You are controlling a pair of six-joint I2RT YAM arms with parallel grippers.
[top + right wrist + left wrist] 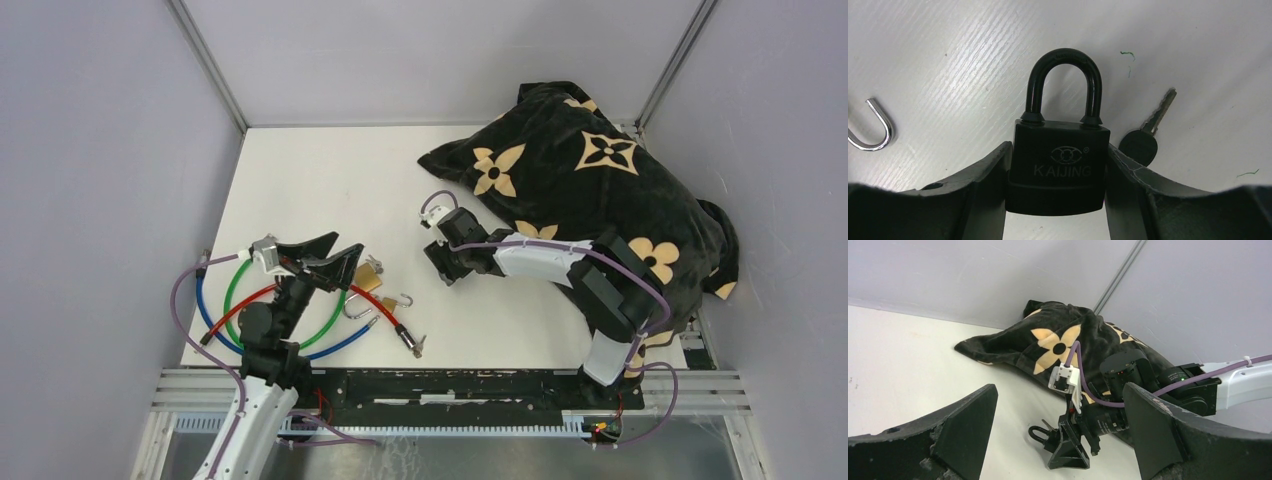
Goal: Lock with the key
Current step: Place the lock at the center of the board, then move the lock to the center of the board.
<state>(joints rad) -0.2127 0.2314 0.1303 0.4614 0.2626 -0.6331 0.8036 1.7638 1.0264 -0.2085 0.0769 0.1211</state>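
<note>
So the right claw [1058, 150] has the black padlock [1058, 167] squeezed by its body, one finger on each flat side, with the shackle poking straight out ahead of the fingertips. Makes sense to me: a grip like that keeps the lock from spinning when someone twists a key in it. The keyhole end sits back between the fingers, so honestly I can't tell if the shackle is clicked home or just resting in its holes.

The key [1143, 142] is lying flat on the table [330, 180] just outside that claw's one finger, head tucked right by the fingertip and blade pointing away ahead, close to the lock but not in it. Off to the claw's other side there's the open silver shackle [889, 131] of a small brass padlock, not part of this.

The left claw [338, 256] is spread wide and holding nothing, hanging over the coloured cables [230, 300] with a brass padlock [368, 278] just ahead of it. My guess is it's staying put for now, since the right one is about to let go of the lock and move off itself.
</note>
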